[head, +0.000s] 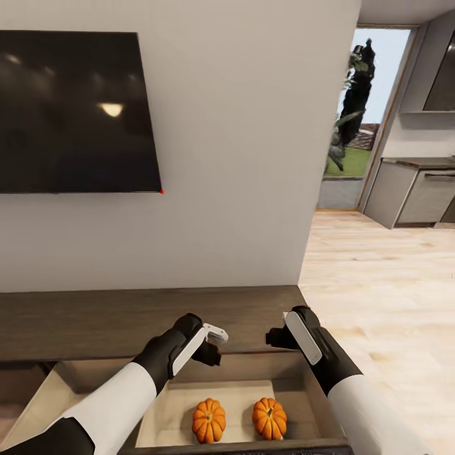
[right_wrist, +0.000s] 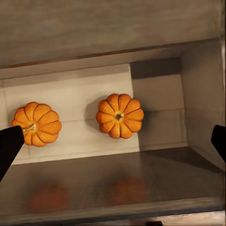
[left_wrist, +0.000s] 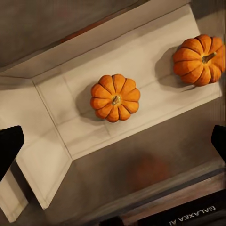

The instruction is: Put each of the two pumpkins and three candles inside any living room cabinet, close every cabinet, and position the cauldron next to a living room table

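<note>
While both pumpkins (head: pixel 209 420) (head: pixel 269 418) sit inside the cabinet's open drawer (head: pixel 246 379), our left gripper (head: pixel 213 344) and right gripper (head: pixel 277 337) hover spread and empty above it, risking a clipped drawer front on withdrawal.

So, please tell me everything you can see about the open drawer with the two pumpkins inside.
The drawer belongs to the long dark brown cabinet under the wall television. It is pulled out toward the robot. Its front looks like dark wood; its floor and walls look like pale wood. Two orange ribbed pumpkins, one left and one right, sit upright on its floor, apart from each other. Both grippers, left and right, hang above it, open, touching nothing.
</note>
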